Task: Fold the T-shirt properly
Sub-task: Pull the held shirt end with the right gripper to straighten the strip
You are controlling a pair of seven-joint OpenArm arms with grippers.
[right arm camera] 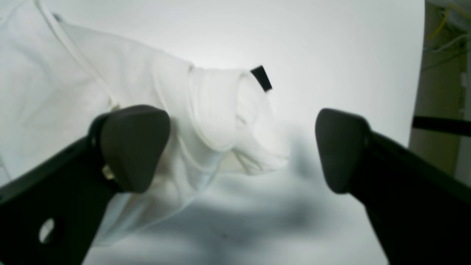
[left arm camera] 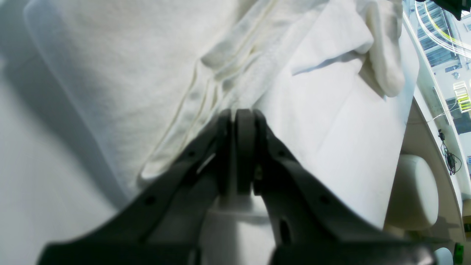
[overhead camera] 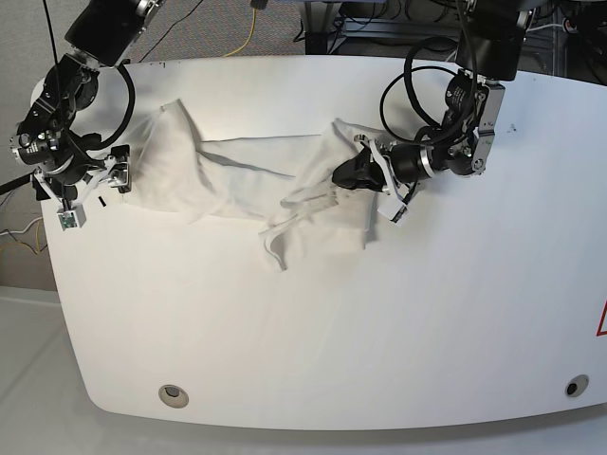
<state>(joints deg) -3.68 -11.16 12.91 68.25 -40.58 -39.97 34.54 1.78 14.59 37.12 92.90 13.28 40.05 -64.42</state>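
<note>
The white T-shirt (overhead camera: 237, 171) lies crumpled across the back of the white table (overhead camera: 332, 332), stretched between the two arms. My left gripper (overhead camera: 349, 176) is shut on a bunched seam of the T-shirt (left arm camera: 235, 73), with its fingertips (left arm camera: 239, 115) pressed together over the fabric. At the shirt's other end my right gripper (right arm camera: 237, 147) stands wide open just above a rolled sleeve edge of the T-shirt (right arm camera: 213, 106), with a small black piece on the table beside it. Nothing is between its pads (right arm camera: 132, 147). In the base view the right gripper (overhead camera: 95, 194) sits near the table's left edge.
Two round holes (overhead camera: 172, 394) (overhead camera: 573, 387) sit near the table's front edge. Cables (overhead camera: 237, 38) and equipment lie on the floor behind the table. A cream padded object (left arm camera: 412, 191) stands beyond the table edge in the left wrist view.
</note>
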